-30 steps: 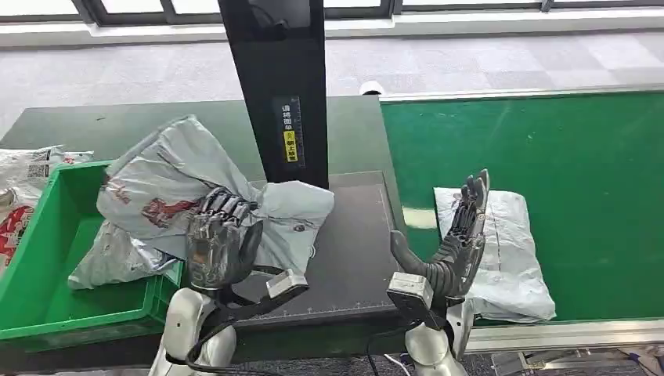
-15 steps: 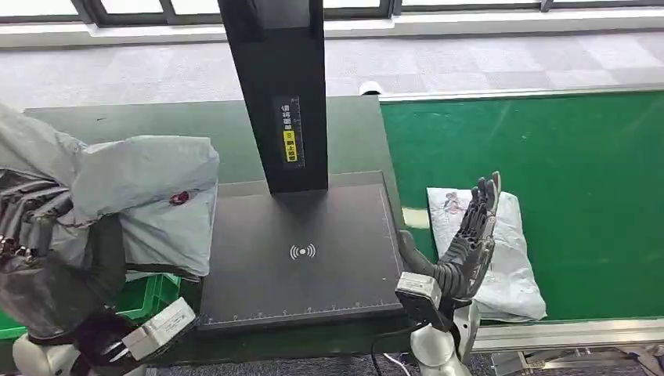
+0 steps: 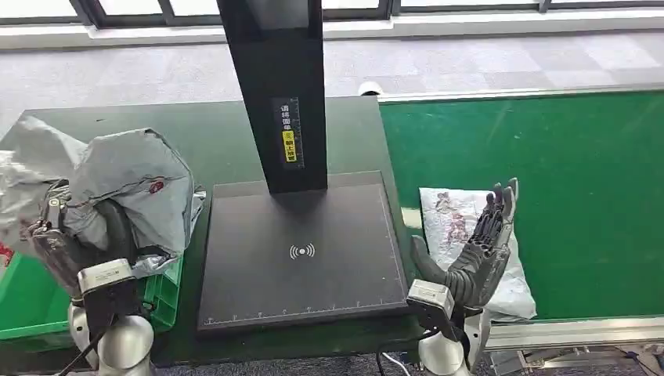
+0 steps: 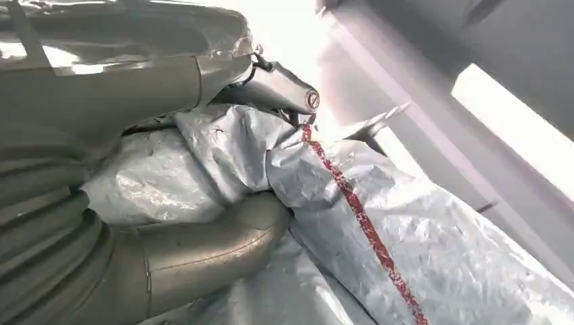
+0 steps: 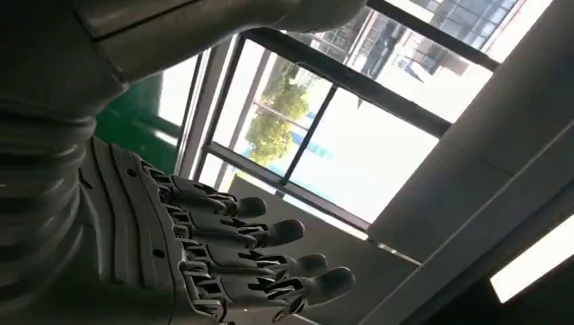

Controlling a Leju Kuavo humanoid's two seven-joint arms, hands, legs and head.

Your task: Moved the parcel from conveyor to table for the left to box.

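A: What does my left hand (image 3: pixel 59 235) hold?
B: A soft, light, crinkled parcel (image 3: pixel 129 184), clutched above the green box (image 3: pixel 31 301).

A: And beside my spread right hand (image 3: pixel 478 251)?
B: A slippery second parcel (image 3: pixel 454 227); I'd grip its side edge.

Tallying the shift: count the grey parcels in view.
2: one parcel gripped by the left robot hand above the green bin; another on the conveyor. Others may be hidden.
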